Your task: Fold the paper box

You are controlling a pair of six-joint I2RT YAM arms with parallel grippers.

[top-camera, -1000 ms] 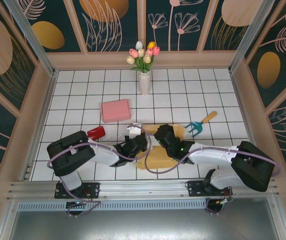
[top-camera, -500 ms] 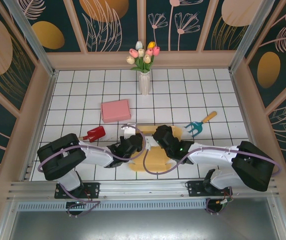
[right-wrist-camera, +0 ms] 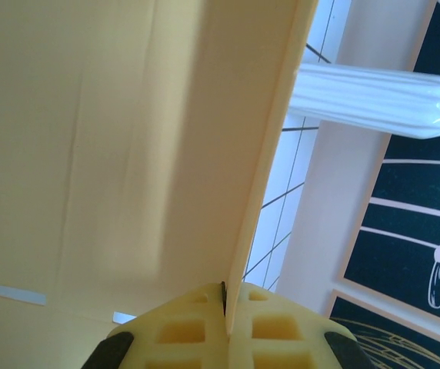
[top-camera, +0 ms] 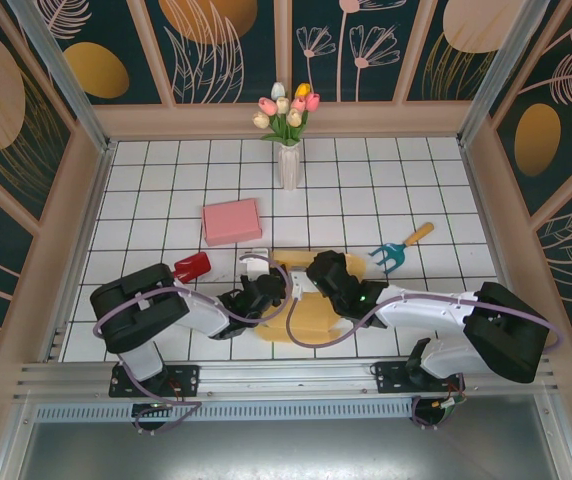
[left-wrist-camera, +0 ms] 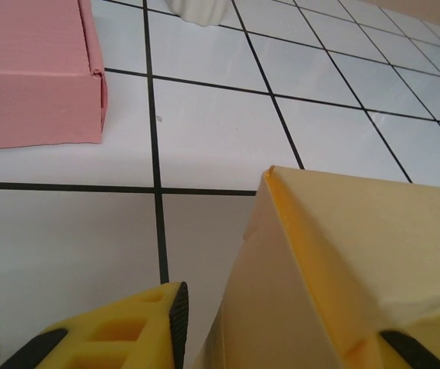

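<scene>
On the white tiled worktop (top-camera: 146,200), from the left: first a small red tool (top-camera: 193,265), close by the left arm. Just right of it and farther back, a pink box (top-camera: 232,221), lying flat and closed. Behind the middle, against the back wall, a white vase (top-camera: 289,165) of tulips (top-camera: 286,105).

At the near middle, the yellow paper box (top-camera: 311,315), partly folded, lying between the two wrists. Seen from the left wrist as a raised corner with a sharp crease along its edge, and the pink box beyond on the tiles.

Left claw (left-wrist-camera: 293,327): apart, straddling that raised corner. A thin gap between the yellow left finger (left-wrist-camera: 128,330) and the cardboard, so not clamped. Opposite pad just visible at the bottom right, against the card or just off it, cannot tell which.

Right claw (right-wrist-camera: 225,296): pinched together on the thin edge of an upright yellow panel of the paper box, with the sheet running away from the fingertips toward the vase.

Farther right, a teal garden fork (top-camera: 398,252) with a yellow handle, lying flat, apart from the paper box.
</scene>
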